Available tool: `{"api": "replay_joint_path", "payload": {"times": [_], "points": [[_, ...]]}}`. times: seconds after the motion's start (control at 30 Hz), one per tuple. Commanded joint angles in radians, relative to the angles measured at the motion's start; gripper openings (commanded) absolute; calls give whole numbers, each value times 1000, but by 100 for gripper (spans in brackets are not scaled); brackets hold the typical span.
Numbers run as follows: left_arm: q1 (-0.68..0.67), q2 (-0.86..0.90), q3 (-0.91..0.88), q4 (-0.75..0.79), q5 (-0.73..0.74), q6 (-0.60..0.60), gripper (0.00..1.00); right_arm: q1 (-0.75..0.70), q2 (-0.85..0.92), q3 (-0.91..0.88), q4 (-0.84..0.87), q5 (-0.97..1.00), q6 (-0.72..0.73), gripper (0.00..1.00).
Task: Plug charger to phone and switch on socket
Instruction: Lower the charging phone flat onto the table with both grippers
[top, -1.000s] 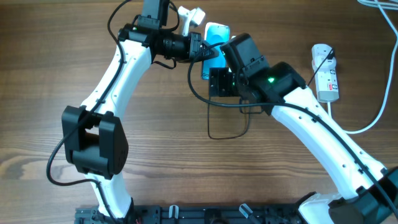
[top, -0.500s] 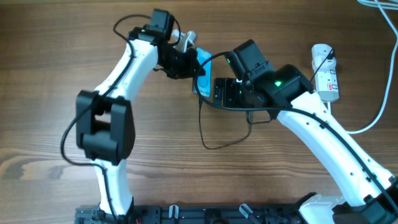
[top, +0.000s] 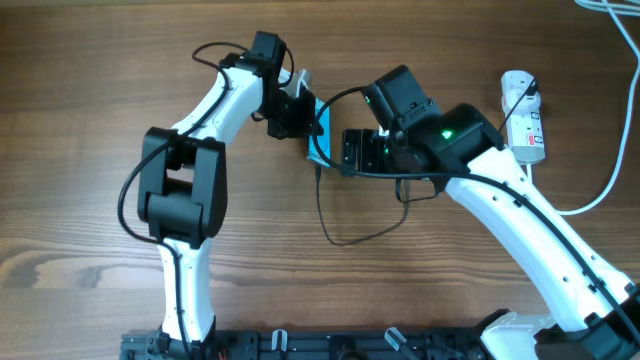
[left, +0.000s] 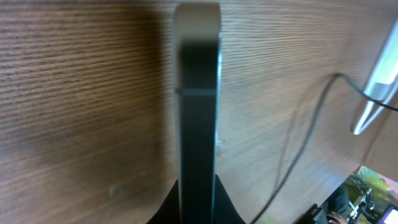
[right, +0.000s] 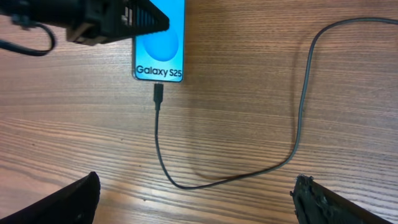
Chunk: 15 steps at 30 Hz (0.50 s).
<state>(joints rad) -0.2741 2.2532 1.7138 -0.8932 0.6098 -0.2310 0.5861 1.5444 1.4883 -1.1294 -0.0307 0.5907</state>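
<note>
The phone lies near the table's middle, its teal screen reading "Galaxy S25" in the right wrist view. My left gripper is shut on the phone's middle; the left wrist view shows the phone edge-on between the fingers. The charger, a thin black cable, curls on the wood. Its connector tip meets the phone's near edge. My right gripper is open and empty just right of the phone, its fingers spread wide above the cable loop. The socket lies at the far right.
A thick white lead runs from the socket along the right edge. My own black wires loop around both arms. Bare wooden table extends left and toward the front.
My left gripper has carried the phone toward the front and left, and the left elbow swung right. The charger cable trailed with the phone. The right gripper shifted slightly, then held still.
</note>
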Motion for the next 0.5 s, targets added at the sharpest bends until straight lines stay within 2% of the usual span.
{"api": "replay_joint_path", "payload": {"times": [0.0,0.13,0.27,0.4,0.47], "points": [[-6,24,5,4,5,-8,4,2,-15,9,2,-21,12,100],[-6,25,5,22,5,-8,5,2,-15,9,2,-21,12,100],[-6,25,5,19,-77,-9,14,2,-15,9,2,-21,13,100],[-6,25,5,10,-107,-9,15,2,-14,9,2,-20,14,100],[-6,25,5,8,-108,-8,22,2,-14,9,0,-20,13,100]]}}
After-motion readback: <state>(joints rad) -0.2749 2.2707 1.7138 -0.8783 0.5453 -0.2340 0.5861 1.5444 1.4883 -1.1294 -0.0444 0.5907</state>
